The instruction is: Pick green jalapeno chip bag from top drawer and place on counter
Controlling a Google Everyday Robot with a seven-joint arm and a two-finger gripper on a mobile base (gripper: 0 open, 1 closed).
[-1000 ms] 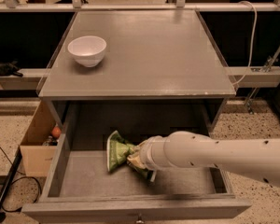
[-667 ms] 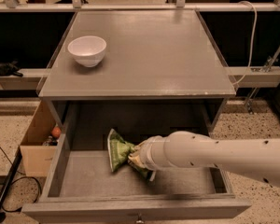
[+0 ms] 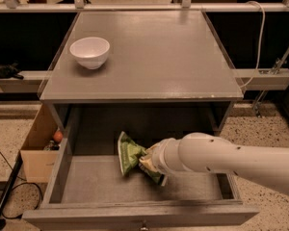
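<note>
The top drawer [image 3: 89,183] of a grey cabinet stands pulled fully open, its flat bottom bare except for the green jalapeno chip bag [image 3: 129,154], which sits near the drawer's middle, a little toward the back. The robot's white arm [image 3: 226,159] reaches in over the drawer's right side wall, and the claw [image 3: 149,165] at its end is in the middle of the drawer, closed on the bag's middle. There the crinkled foil is gathered in tight, and it fans out wider to the left of the claw. The bag leans at a tilt, its upper left corner raised; whether its lower edge touches the drawer bottom cannot be told. Directly above the drawer, the table [image 3: 154,57] carries a white bowl [image 3: 90,52], standing upright over the drawer's back left corner and well apart from the bag. Just beside the drawer's left wall, on the speckled floor [image 3: 262,129], is an open cardboard box [image 3: 36,154] with a small orange object [image 3: 58,136] inside. A small knob [image 3: 143,225] shows at the bottom edge of the drawer's front panel.
</note>
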